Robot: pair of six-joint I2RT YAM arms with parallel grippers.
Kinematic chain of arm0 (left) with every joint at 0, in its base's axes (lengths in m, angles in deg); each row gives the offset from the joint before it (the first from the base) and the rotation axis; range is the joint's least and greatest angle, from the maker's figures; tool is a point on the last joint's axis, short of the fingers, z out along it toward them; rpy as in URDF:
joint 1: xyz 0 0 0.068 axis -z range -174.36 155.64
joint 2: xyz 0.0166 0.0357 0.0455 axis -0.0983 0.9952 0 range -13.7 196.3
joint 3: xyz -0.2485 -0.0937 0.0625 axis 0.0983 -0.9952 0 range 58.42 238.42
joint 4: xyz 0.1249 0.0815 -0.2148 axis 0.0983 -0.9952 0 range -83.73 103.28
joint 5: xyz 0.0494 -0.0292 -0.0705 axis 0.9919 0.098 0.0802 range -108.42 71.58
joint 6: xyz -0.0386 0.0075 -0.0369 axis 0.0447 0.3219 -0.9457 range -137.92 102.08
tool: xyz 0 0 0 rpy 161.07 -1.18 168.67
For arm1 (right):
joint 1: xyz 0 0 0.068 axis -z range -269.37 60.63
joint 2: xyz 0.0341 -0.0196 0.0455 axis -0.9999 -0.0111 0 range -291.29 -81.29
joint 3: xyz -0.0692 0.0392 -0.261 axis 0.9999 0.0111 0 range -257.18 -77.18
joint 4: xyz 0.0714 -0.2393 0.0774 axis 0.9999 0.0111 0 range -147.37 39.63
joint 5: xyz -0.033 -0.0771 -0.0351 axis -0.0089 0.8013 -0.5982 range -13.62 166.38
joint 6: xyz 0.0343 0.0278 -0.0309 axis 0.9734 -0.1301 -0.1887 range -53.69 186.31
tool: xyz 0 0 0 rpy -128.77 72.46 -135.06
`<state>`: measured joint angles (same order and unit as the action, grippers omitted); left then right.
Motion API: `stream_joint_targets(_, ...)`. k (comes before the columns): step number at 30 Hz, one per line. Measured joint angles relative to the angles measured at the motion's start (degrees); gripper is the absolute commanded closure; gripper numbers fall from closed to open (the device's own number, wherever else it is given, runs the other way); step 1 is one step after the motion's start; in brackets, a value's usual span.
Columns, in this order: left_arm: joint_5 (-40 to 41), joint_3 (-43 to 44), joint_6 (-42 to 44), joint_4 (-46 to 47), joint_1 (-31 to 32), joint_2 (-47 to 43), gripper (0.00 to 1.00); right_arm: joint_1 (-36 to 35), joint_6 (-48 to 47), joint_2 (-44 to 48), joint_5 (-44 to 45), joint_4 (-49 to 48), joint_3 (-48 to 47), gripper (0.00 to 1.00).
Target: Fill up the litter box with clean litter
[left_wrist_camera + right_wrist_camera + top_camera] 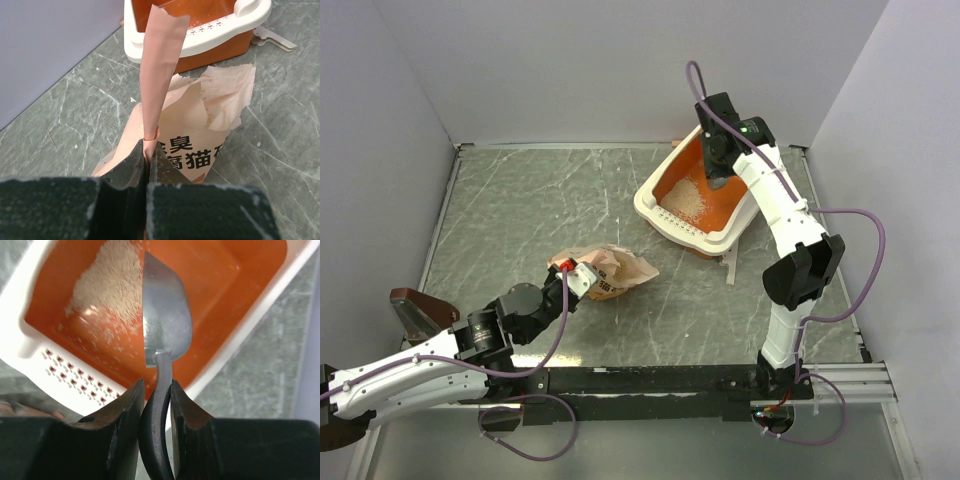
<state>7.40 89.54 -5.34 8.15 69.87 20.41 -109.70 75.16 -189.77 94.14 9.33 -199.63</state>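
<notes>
Far left, the left gripper (582,278) is clenched on a torn flap of the paper bag (615,268), jaws pressed together w/ only the pink strip pinched btw. them. In the wrist view that flap stands straight up out of the jaws, and the rest of the bag slumps on the table (520,200), torn top turned toward the box. Moving right, the litter box (665,222) sits toward the far right corner, well apart from the bag, slotted end on the bag side. It looks tipped up along its right side, tho I can't tell what props it. The litter (688,200) is one pale heap on the orange floor nr. the slotted end. It covers only a small part of the bottom, so I'd say the fill has hardly started. Over the box hangs the right gripper (156,385), fingers (125,410) grasping the dark handle of the scoop (165,315). The bowl points straight away from them, long axis running out over the box interior, heap just left of the bowl in that view. No granules visible on the bowl. The right arm is plainly nearer the box, the left nearer the bag. For another load, I'd guess the scoop must travel left and back toward the arm bases, to the bag's torn top. Count: 2 arms, 1 bag, 1 box, 1 scoop, 1 heap.
</notes>
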Motion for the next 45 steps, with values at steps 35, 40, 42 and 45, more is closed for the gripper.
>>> stream_joint_targets(35, 1.9, 0.5, 0.2, 0.8, 0.1, 2.4, 0.99, -8.9, 1.1, 52.7, -45.6, -10.3, 46.8, 1.0)
stream_joint_targets(40, 2.4, 0.5, 0.2, 0.9, 0.2, 2.4, 0.99, -10.3, 1.1, 52.0, -46.0, -12.3, 47.6, 1.0)
stream_joint_targets(42, 2.5, 0.5, 0.2, 0.9, 0.2, 2.4, 0.99, -11.4, 1.1, 50.8, -45.6, -13.2, 47.6, 1.0)
stream_joint_targets(45, 2.5, 0.5, 0.2, 1.0, 0.2, 2.4, 0.99, -12.9, 0.9, 48.8, -44.6, -14.5, 47.8, 1.0)
